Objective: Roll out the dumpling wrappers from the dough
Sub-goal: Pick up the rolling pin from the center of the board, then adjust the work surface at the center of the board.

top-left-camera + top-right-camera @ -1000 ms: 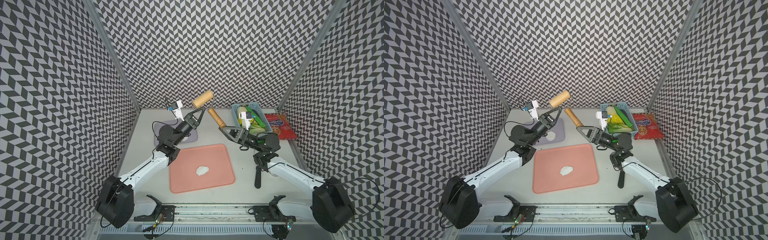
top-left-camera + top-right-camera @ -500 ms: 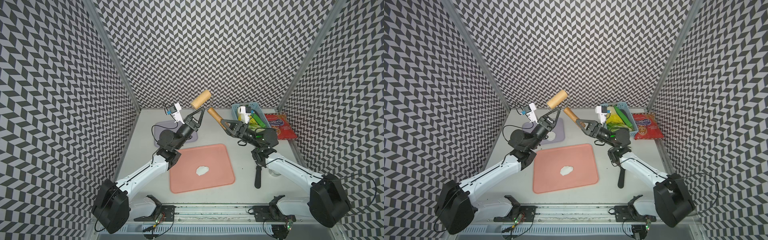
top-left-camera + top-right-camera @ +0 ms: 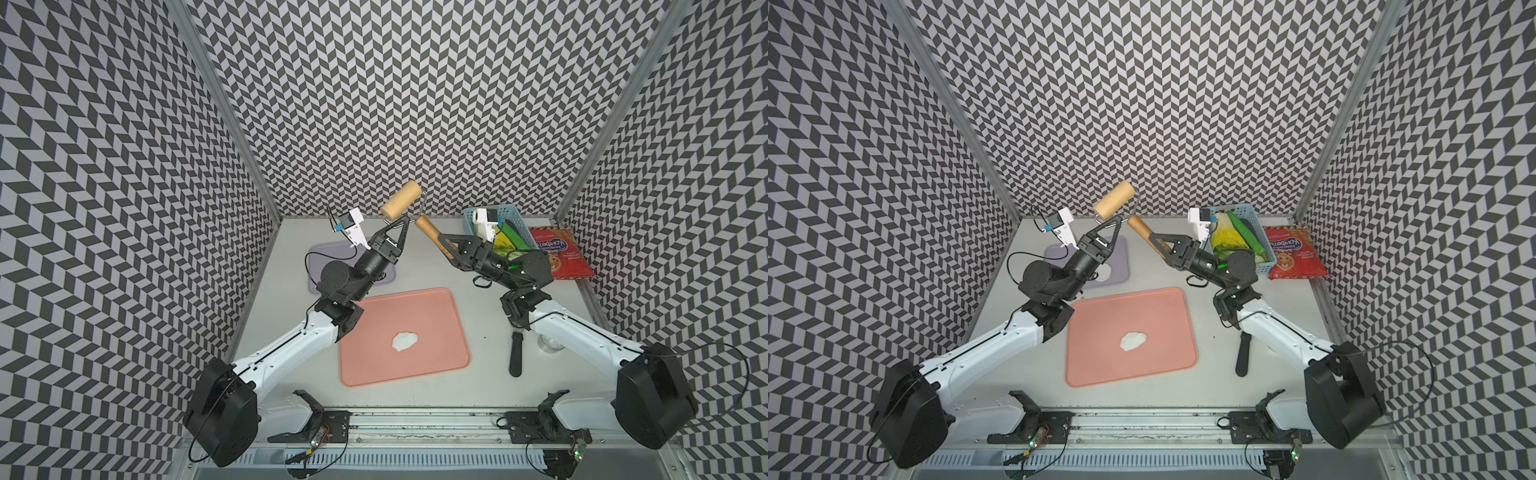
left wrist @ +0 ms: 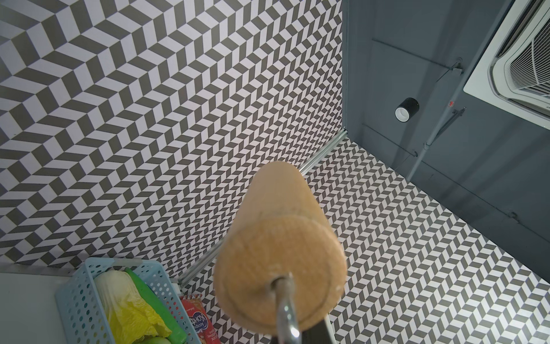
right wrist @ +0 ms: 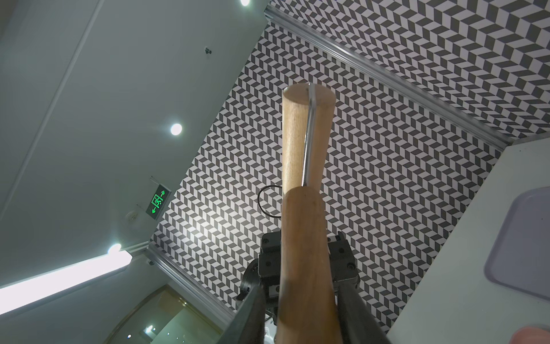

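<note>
On the grey surface [image 3: 478, 332] lies a pink mat [image 3: 374, 328]. Raised beyond the mat, the left gripper [image 3: 404, 222] has its jaws pressed together on the metal wire of the wooden roller [image 3: 401, 204], and the jaws of the right gripper [image 3: 442, 246] are closing on its handle. The dough [image 3: 404, 340], a small white lump, rests near the middle of the mat.

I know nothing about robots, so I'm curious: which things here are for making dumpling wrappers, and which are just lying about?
For the job: pastry roller, held by left end effector, with right end effector closing on its handle; dough; pink mat; purple tray, probably.
Lying about: blue basket of vegetables; red snack packet; black-handled tool.
</note>
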`<state>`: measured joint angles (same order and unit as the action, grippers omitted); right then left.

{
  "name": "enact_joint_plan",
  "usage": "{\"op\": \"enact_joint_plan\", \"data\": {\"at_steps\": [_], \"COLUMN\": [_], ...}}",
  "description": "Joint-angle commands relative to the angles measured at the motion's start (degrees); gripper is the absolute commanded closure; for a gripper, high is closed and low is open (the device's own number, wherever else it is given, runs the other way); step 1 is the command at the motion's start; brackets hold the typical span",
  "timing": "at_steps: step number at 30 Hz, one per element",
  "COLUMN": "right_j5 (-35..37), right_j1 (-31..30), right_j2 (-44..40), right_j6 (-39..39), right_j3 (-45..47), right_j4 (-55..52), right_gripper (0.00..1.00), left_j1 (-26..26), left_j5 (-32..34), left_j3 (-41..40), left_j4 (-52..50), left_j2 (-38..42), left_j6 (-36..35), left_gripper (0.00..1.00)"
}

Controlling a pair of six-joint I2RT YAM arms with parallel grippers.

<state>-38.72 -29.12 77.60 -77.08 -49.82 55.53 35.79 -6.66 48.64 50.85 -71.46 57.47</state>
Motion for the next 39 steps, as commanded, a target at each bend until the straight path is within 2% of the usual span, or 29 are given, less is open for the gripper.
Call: {"op": "enact_joint_plan", "data": {"at_steps": [1,6,12,16,19,20,22,25,30,33,35,39], "right_j5": [-0.04,0.09,1.2,1.27,1.62,1.55,1.63,2.61,4.22,3.38,3.32,4.15], "right_j1": [-0.41,-0.41,-0.28,0.59,1.97,2.55,3.57,4.97,8.47,11.56,13.17,14.71], "right_j2": [-0.22,0.09,-0.06,-0.71,-1.72,-2.2,-3.35,-5.53,-8.53,-9.39,-10.02,-11.23], "right_j6": [-0.09,-0.01,1.75,4.6,6.3,7.09,9.48,14.99,23.23,27.51,31.41,38.33], "right_j3": [-2.29,-2.55,-2.38,-1.92,-0.58,-0.22,0.25,0.01,0.72,1.4,0.98,0.69], "right_j4": [3.23,2.07,-1.39,-6.16,-7.86,-8.53,-10.82,-18.0,-30.89,-37.98,-43.45,-50.84], "right_gripper": [0.6,0.72,1.0,1.0,1.0,1.0,1.0,1.0,1.0,1.0,1.0,1.0], "left_j1": [0.42,0.82,0.95,0.86,0.61,0.44,-0.05,-1.34,-5.61,-9.28,-11.27,-15.02], "left_j5": [0.15,0.07,-1.21,-1.71,-2.01,-2.4,-3.16,-4.15,-5.42,-4.58,-1.64,8.73], "left_j3": [-0.65,-0.76,-1.62,-1.23,-0.64,-0.65,-0.78,-1.3,-1.84,-1.72,-1.15,0.11], "left_j4": [0.74,0.99,1.73,-1.52,-5.91,-6.99,-9.4,-13.55,-26.77,-39.51,-50.0,-70.9], "left_j2": [-0.08,-0.43,-0.52,-0.26,0.0,0.08,0.55,1.59,5.29,8.03,9.74,11.0], "left_j6": [-2.02,-2.36,-2.65,-3.77,-4.01,-4.29,-4.69,-5.41,-7.72,-10.51,-13.39,-15.62], "left_gripper": [1.0,1.0,1.0,1.0,0.55,0.47,0.31,0.27,0.25,0.24,0.23,0.22]}}
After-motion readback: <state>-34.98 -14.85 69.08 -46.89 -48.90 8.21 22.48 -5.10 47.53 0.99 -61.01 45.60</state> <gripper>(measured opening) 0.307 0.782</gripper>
